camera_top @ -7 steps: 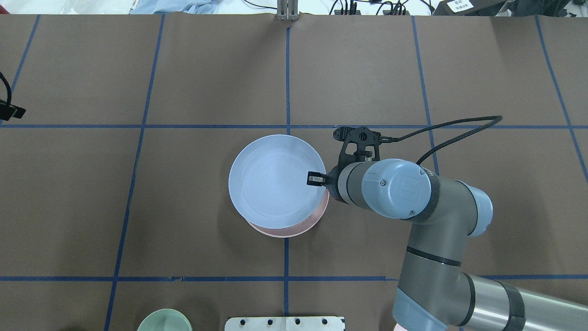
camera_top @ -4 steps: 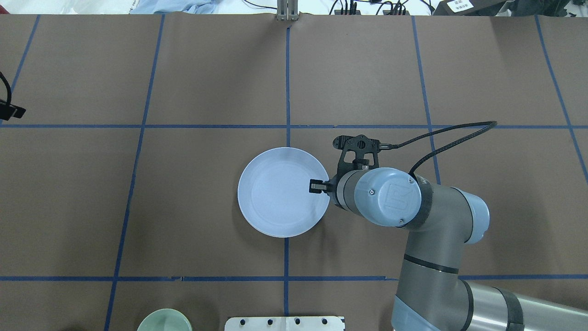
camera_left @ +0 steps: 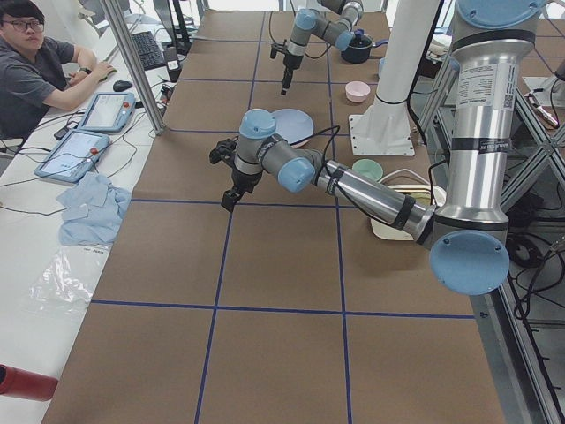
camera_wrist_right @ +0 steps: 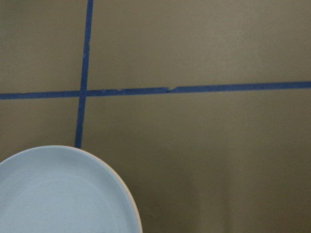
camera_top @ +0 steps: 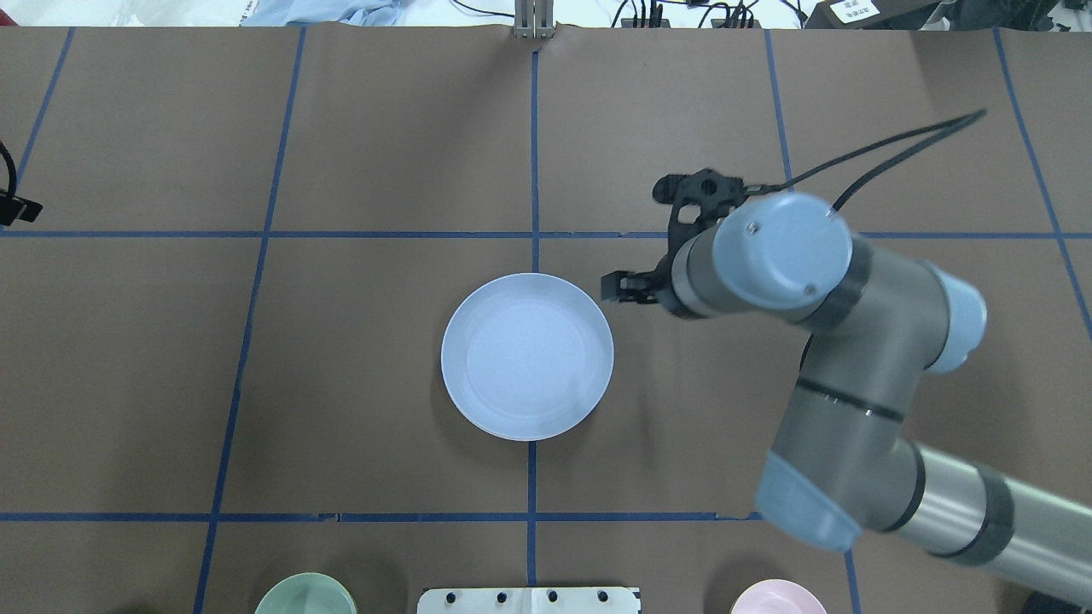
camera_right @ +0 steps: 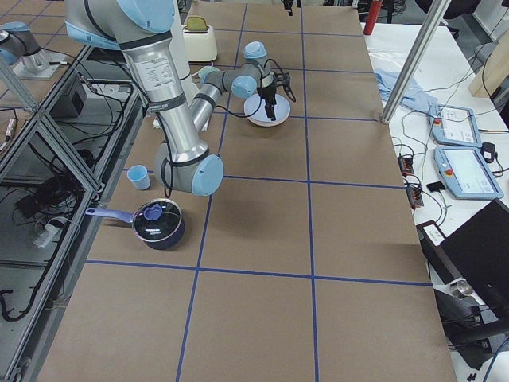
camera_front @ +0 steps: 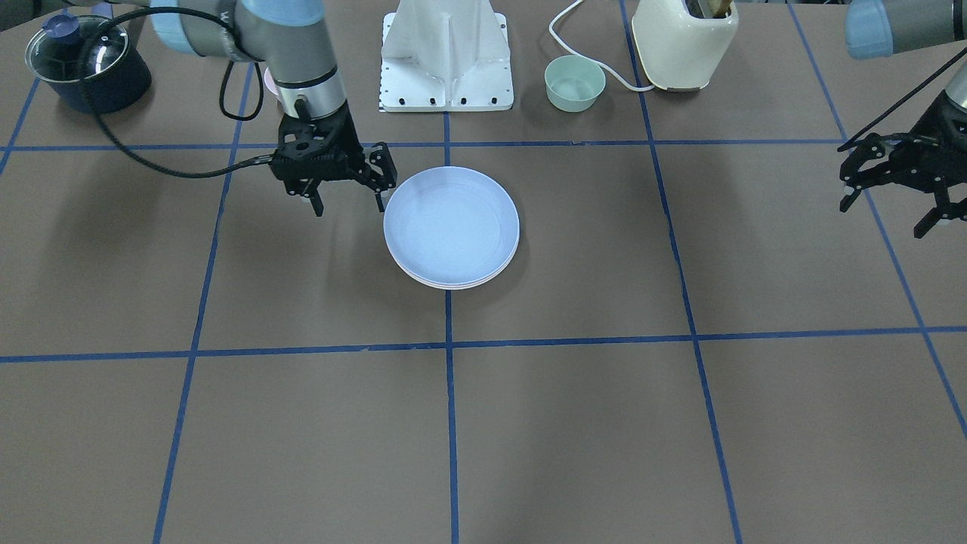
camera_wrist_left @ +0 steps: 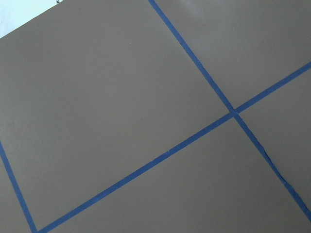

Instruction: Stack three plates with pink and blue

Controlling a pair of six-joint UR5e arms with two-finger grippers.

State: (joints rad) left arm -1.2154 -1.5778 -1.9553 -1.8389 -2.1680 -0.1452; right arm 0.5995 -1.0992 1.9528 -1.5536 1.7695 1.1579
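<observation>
Right gripper (camera_front: 349,202) jaws apart, empty, hovering just off stack, 2 o'clock overhead. Blue plate (camera_top: 527,356) on top, mid-tabletop (camera_top: 341,384); paler rims (camera_front: 453,285) peeking beneath. Left gripper (camera_front: 885,211) spread, far off, 9 o'clock.

Brown table (camera_top: 358,128) gridded with blue tape (camera_top: 535,153); white bench (camera_left: 22,256) alongside.

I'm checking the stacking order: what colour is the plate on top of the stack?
The top plate is light blue, clearest in the overhead exterior view.
</observation>
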